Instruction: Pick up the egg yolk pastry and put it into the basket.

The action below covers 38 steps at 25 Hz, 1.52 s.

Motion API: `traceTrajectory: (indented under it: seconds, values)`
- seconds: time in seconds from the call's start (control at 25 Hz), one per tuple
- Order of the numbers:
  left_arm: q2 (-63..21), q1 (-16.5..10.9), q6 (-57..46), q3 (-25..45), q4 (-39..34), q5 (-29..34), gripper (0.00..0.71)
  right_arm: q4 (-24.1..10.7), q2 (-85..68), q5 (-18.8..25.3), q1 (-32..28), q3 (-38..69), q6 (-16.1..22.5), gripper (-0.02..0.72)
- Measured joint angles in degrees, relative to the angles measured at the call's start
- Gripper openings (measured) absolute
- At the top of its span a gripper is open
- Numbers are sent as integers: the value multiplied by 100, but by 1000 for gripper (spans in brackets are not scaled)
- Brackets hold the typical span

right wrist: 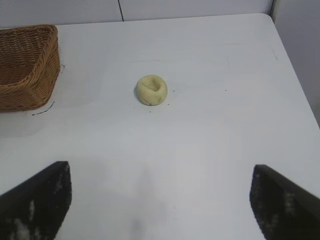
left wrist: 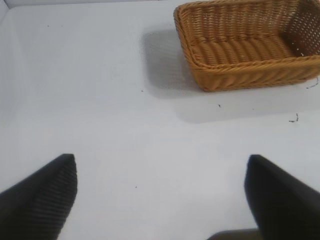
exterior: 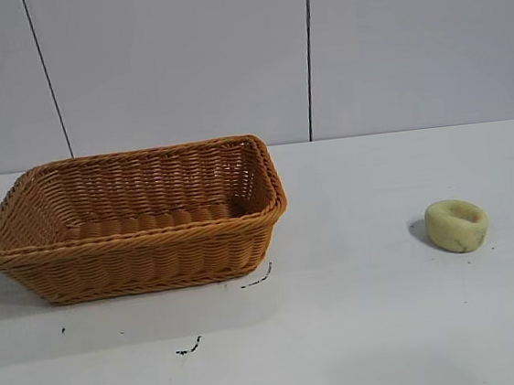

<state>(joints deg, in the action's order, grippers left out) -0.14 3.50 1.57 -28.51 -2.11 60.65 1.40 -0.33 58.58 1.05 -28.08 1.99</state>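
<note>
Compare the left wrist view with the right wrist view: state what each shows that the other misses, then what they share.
Only the left wrist view shows the left gripper, open above bare table, and the basket's empty woven floor. Only the right wrist view shows the egg yolk pastry, lying alone on the table apart from the basket, and the right gripper, open and well short of the pastry. Both show the white table, the basket at least in part, and dark scribble marks on the table beside the basket.
</note>
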Motion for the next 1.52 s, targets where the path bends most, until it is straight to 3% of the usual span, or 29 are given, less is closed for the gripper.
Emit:
traceTrajectory:
  seconds: [0.64,1.04,1.52]
  values:
    - [0,0,0,0,0,0,693,0,307,50,0,-78,-11,697]
    - [0,0,0,0,0,0,693,-70,3647,226,0,-1389,-65,697]
    - [0,0,0,0,0,0,693,-93,7884,135,0,-3309,-136,697]
